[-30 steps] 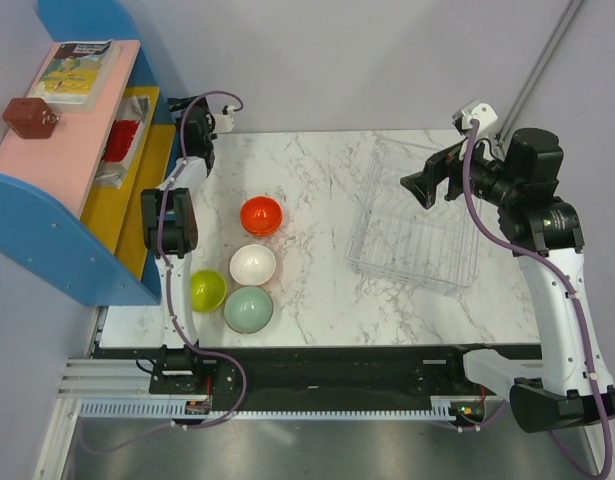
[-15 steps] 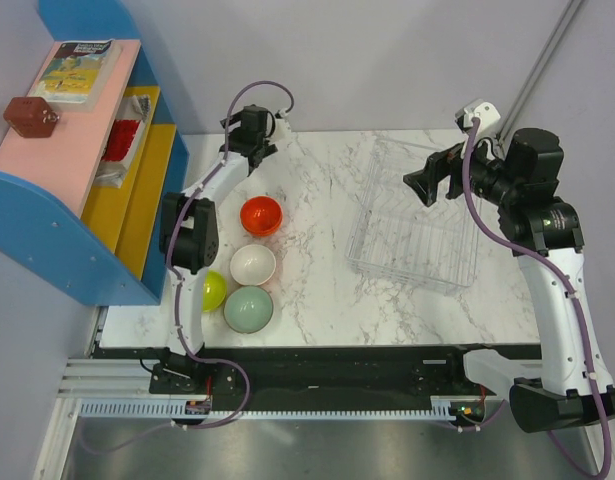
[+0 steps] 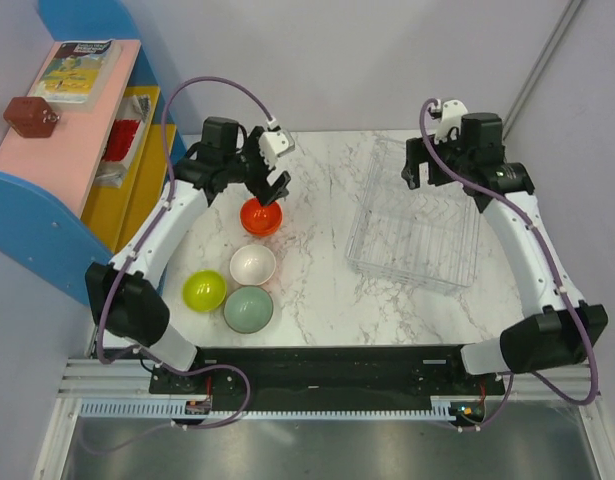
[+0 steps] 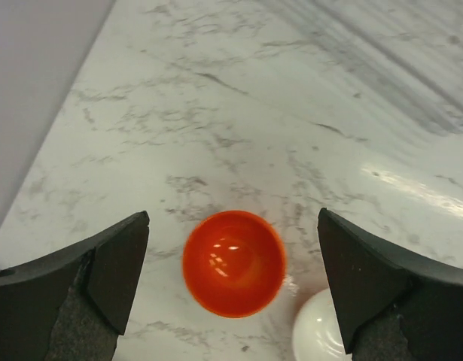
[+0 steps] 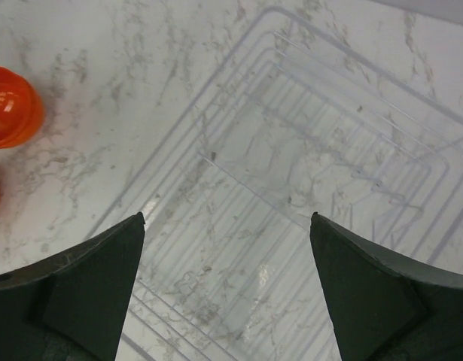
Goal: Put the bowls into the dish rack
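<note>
My left hand (image 4: pixel 233 226), spread wide, hovers over the red-orange bowl (image 4: pixel 233 263) on the table (image 3: pixel 317 200). My right hand (image 5: pixel 227 219), also spread, hangs above the dish rack (image 5: pixel 306 150). White bowl (image 3: pixel 253 264), lime bowl (image 3: pixel 204 290), grey-green bowl (image 3: pixel 248 309): all well left of it.

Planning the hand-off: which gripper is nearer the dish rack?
Right. The right gripper hovers open above the dish rack; the left gripper is off to its left, over a red-orange bowl.
</note>
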Available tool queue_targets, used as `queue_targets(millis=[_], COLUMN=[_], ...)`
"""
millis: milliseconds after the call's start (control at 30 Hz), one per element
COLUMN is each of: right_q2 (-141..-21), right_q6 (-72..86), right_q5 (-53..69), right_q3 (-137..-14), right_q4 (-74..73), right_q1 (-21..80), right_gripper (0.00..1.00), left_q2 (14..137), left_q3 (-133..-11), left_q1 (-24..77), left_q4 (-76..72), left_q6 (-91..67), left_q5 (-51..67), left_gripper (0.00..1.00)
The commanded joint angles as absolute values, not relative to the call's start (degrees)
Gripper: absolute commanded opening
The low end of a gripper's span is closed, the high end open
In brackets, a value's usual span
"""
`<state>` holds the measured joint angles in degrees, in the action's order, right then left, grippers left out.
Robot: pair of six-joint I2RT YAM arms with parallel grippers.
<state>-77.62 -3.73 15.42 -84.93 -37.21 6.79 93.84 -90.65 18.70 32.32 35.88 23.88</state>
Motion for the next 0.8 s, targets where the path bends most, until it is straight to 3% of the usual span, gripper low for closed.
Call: queue_targets(millis=[0, 133, 367, 567, 767], right_q2=[-84.6, -92.4, -108.6, -116.1, -116.1], right_q6=[-3.6, -2.7, -2.2, -2.6, -4.1], right_q5=[-5.9, -16.8, -25.4, -25.8, -22.3], right_q3=[-90.9, -96.5, -104.7, -108.0, -106.2], right_q4=[-37.9, -39.7, -40.5, -41.8, -41.9], right_q1=[11.7, 14.8, 19.6, 22.2, 25.9], right_gripper=[0.98, 0.98, 0.98, 0.98, 0.98], left_q2=[86.7, 78.9, 67.8, 59.2, 55.6], left_q3=[-80.8, -73.3, -64.7, -58.3, -55.3], left_q1=[18.9, 17.8, 11.1, 5.4, 4.5], left_q4=[36.1, 36.1, 36.1, 36.3, 37.5], left_q6=[34.2, 35.9, 36.8, 37.3, 37.5], left_q5=[41.7, 48.0, 54.0, 55.5, 54.6], left_gripper=[1.0, 1.0, 1.0, 1.0, 1.0])
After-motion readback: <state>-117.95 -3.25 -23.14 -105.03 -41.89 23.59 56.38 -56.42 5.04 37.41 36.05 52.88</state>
